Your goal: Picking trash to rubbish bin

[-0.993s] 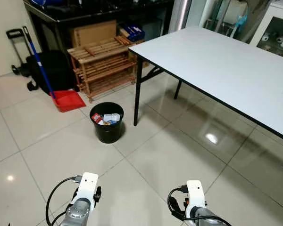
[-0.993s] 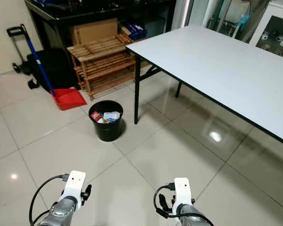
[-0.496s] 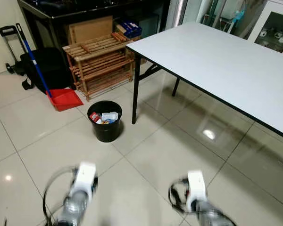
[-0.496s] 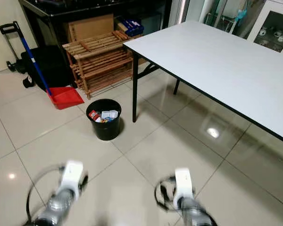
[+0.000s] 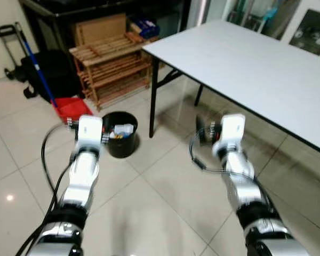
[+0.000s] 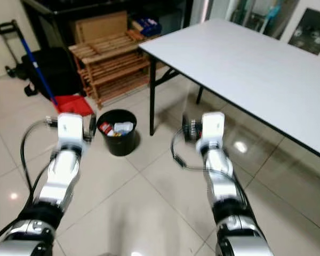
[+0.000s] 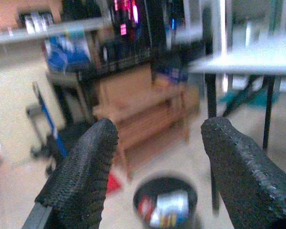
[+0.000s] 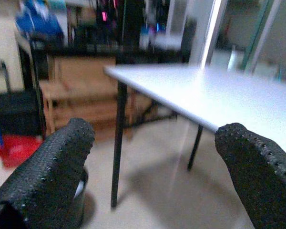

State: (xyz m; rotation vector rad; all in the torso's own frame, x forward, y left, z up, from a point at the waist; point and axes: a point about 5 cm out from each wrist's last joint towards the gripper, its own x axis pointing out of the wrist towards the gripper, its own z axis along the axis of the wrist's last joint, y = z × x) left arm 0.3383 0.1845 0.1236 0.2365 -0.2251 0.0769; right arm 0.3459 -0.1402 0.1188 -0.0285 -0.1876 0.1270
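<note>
— Trash, where was it?
— All of it in view sat inside the rubbish bin, a black round pail on the tiled floor just beside the near leg of the white worktop. A white packet and something red showed at its mouth. No loose piece could be made out on the floor near the bin.

— And the pincers?
— Both were raised in front of the robot. The left pincer pointed at the bin with its fingers apart and nothing between them; the right pincer was on the worktop's side of the bin, also spread and empty.

— How would that litter handle?
— My guess: light, thin wrappers and cartons, soft enough to crumple and a bit slick. Best pinched across a folded edge or corner, not the flat face.

— The bin itself?
— Likely light, easily tipped if knocked.
</note>
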